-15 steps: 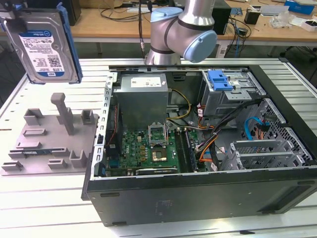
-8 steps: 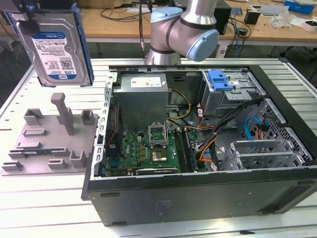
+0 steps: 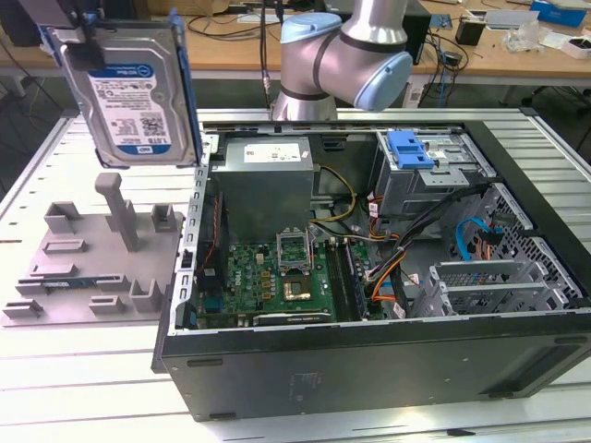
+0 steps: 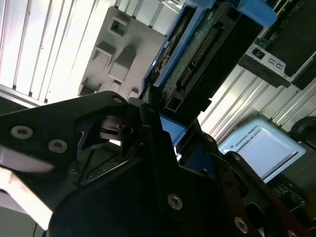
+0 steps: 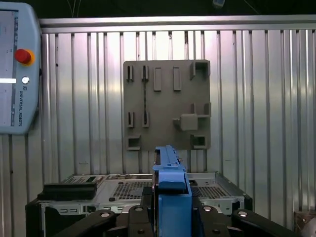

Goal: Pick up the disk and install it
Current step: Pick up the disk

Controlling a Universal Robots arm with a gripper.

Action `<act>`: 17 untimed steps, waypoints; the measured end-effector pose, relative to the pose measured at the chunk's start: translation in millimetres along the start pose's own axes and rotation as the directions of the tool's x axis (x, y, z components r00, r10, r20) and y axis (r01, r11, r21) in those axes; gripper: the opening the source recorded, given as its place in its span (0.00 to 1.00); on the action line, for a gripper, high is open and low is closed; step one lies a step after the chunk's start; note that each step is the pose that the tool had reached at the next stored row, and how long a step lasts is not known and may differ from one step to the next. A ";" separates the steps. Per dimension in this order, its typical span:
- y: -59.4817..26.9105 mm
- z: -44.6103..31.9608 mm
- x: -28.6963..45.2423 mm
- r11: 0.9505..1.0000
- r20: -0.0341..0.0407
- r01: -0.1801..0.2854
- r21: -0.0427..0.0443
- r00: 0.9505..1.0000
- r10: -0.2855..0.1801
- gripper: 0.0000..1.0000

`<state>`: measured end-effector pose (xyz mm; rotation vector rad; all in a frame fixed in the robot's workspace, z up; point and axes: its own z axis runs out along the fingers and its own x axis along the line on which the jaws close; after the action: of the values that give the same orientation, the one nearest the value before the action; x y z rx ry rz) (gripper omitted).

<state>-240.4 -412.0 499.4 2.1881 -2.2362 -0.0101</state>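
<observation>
- One grey holder plate [image 3: 88,263] is lying on the slatted table [image 3: 55,397] at the exterior view's left.
- Higher on that side, the disk [image 3: 138,92] is hanging upright in the air, label facing the camera, clear of plate and table.
- In the first wrist view, the gripper [image 5: 170,217] is squeezing its fingers against the disk's blue frame.
- Further right, the open computer case [image 3: 369,369] is sitting beside the plate.

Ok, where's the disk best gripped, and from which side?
At one short end, coming from above: the disk is flat and thin, so the claw can pinch across its two broad faces there. That is how the claw holds it now, hanging upright. This probably leaves the long blue rails free for sliding in.
</observation>
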 end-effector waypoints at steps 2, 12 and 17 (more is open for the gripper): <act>-8.1 -0.6 4.1 1.000 0.002 0.000 0.000 1.000 0.000 0.36; -72.8 -4.4 34.3 1.000 0.010 0.000 0.000 1.000 0.000 0.36; -108.5 -5.6 52.0 1.000 0.013 0.000 0.000 1.000 0.000 0.36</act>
<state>-133.0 -466.3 503.8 2.1946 -2.2424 -0.0248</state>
